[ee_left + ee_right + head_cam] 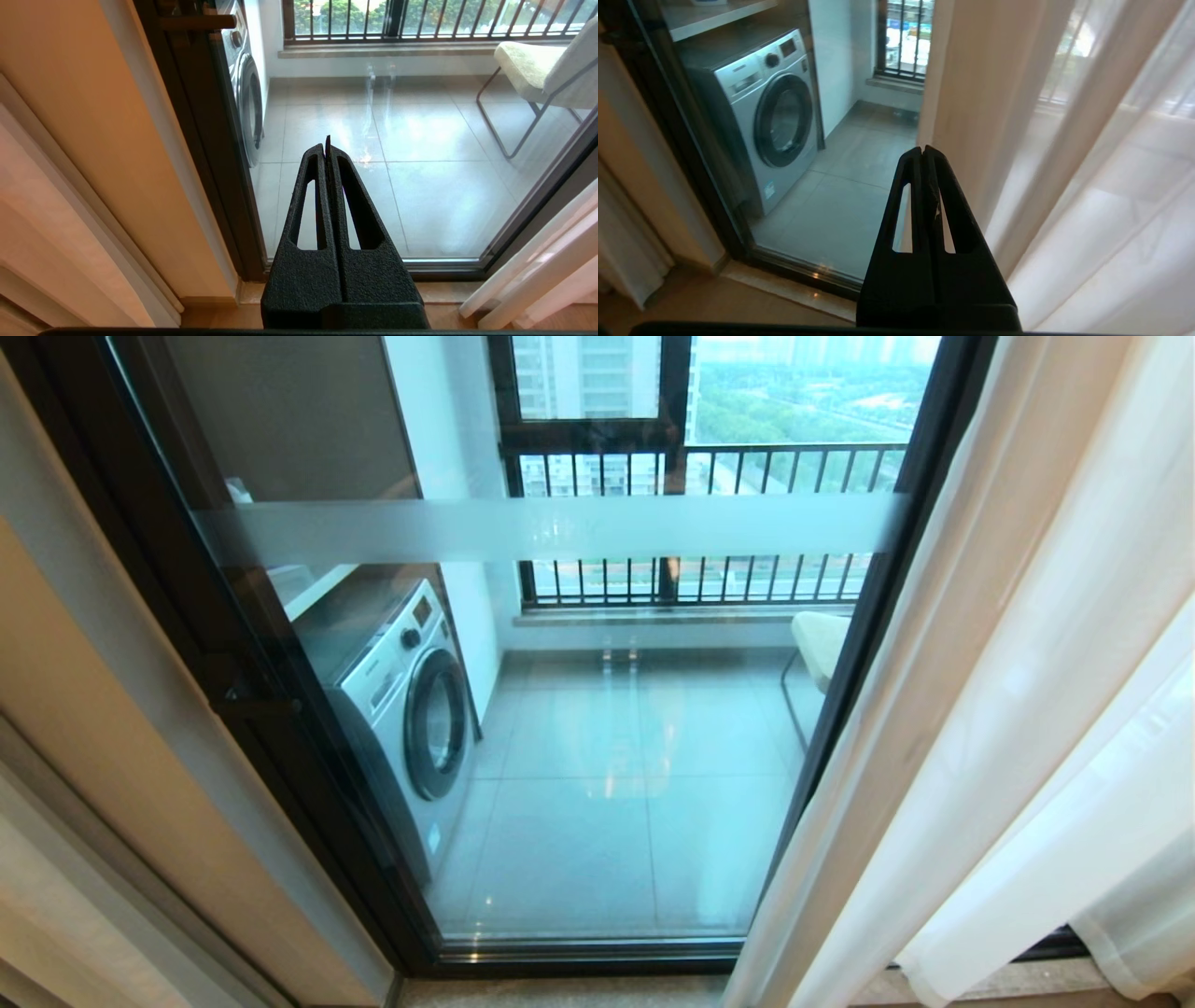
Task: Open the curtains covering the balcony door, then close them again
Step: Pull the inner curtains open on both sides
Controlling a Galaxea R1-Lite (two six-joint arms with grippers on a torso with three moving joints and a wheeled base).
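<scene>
Right gripper [923, 151], jaws pressed together (left gripper [327, 144] too), faces the curtains [1064, 163]; your sheer fabric may slip off closed tips.

We read this as high-rise flat, living room side of balcony door [560, 709]. Beyond right gripper [923, 148]: front-loading washing machine [761, 112] under shelf. Ahead of left gripper [327, 140]: tiled balcony floor [420, 186], cushioned chair [537, 70], barred railing [747, 457]; towers and, probably, treetops outside.
</scene>
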